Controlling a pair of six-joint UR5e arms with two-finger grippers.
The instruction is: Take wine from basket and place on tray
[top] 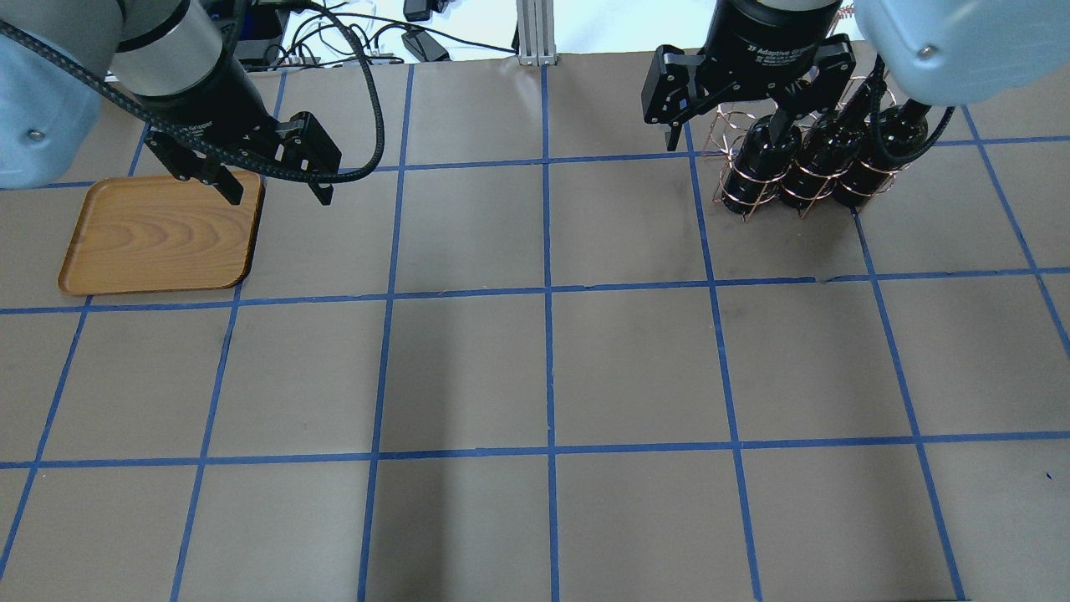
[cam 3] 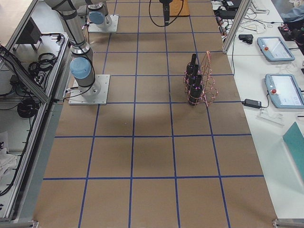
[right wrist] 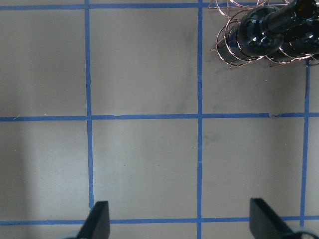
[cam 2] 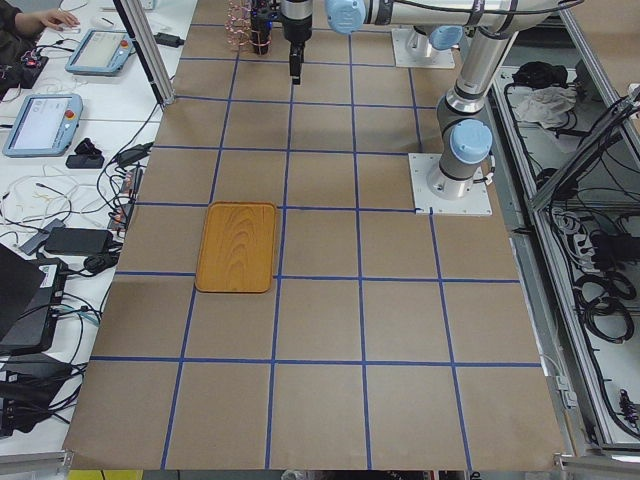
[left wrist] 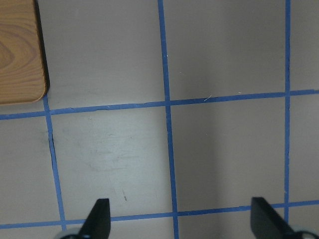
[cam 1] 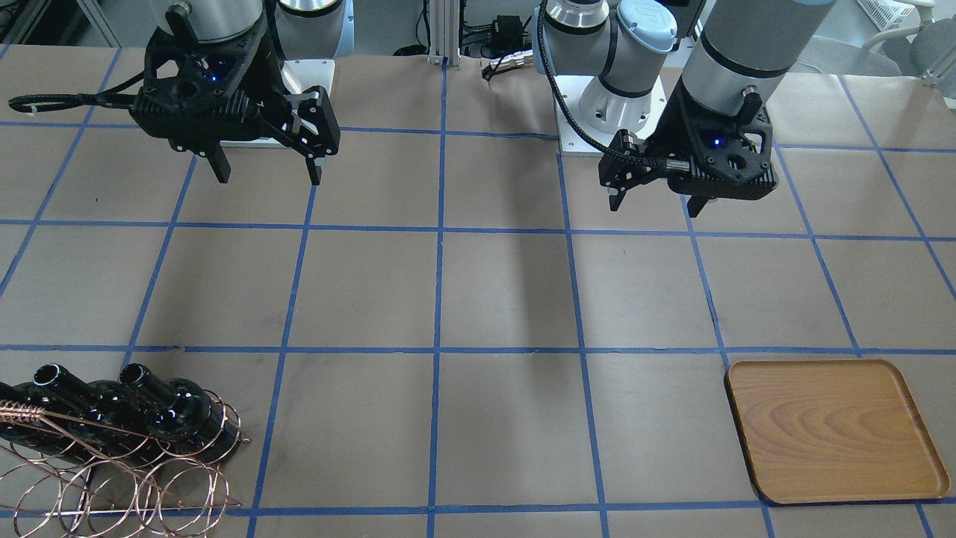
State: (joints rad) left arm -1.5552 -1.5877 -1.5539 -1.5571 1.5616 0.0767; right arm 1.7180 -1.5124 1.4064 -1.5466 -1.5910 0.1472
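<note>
Three glossy black wine bottles (top: 756,163) stand upright in the copper wire basket (top: 726,134) at the far right of the overhead view. They also show in the front view (cam 1: 160,403), with the basket (cam 1: 112,478) at the bottom left. My right gripper (top: 723,140) hangs open and empty above the table, beside the basket; the right wrist view shows a bottle (right wrist: 259,35) at its top right. The wooden tray (top: 159,234) lies empty at the far left. My left gripper (top: 280,199) is open and empty, above bare table beside the tray.
Brown paper with a blue tape grid (top: 547,293) covers the table. Both arm bases (cam 1: 609,112) stand at the robot's side. Operator desks with tablets (cam 3: 273,47) and cables lie beyond the table's far edge. A metal post (top: 531,33) stands at the far middle.
</note>
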